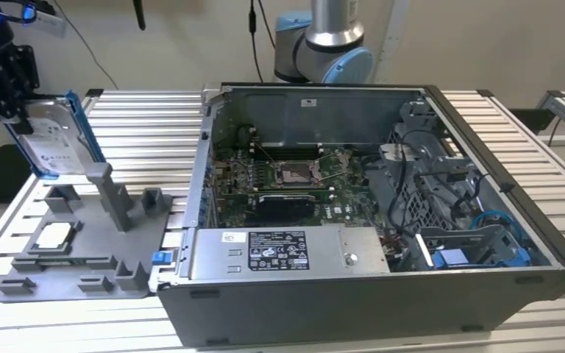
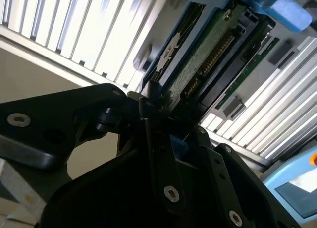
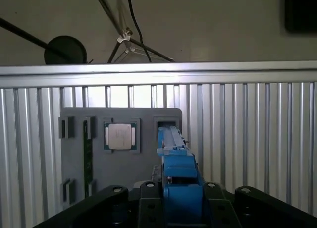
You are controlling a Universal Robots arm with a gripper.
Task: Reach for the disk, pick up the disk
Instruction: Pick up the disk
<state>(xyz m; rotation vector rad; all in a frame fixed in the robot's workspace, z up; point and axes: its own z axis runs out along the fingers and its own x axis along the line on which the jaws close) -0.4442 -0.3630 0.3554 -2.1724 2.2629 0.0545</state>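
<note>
Looking closest in, what do we make of the claw [image 3: 179, 202]?

We see it clamped on the disk [image 3: 178, 176], gripping the blue frame from both sides; in the second wrist view one flat face shows us its green circuit board [image 2: 208, 52].

And where do we place the disk?

Held on edge in the air, tilted a little, at the exterior view's left; beneath it we find the grey holder [image 3: 143, 163], with the small square chip [image 3: 120, 137] seated in one pocket, apart from the disk; the holder lies on the slatted tabletop [image 3: 247, 139].

Farther off?

We see the open computer case [image 1: 361, 309] to the exterior view's right of the holder; behind it stands the arm's base [image 1: 322, 40].
</note>
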